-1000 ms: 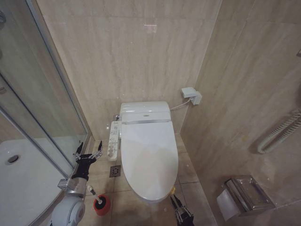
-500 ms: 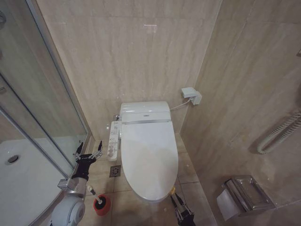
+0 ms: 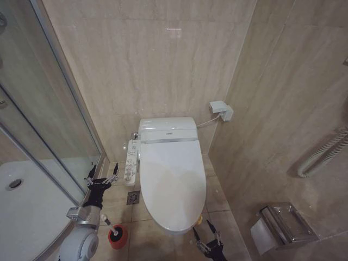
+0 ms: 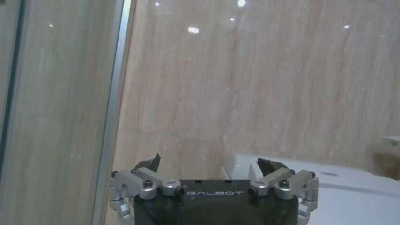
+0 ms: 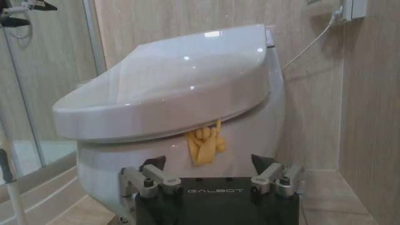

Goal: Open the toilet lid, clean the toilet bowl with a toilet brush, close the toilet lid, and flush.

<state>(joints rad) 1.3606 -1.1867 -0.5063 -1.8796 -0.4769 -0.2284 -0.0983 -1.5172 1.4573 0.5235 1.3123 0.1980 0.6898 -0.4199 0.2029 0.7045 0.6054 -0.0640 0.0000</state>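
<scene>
Toilet lid (image 3: 173, 182) lies shut, its yellow loop (image 5: 205, 143) straight ahead of the right hand (image 3: 207, 239), which is open and empty. Left hand (image 3: 101, 179), open too, hangs off beside the toilet.

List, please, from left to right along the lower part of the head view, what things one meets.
Shower tray → left hand → toilet brush in its red holder → toilet lid → right hand → metal paper holder.
</scene>
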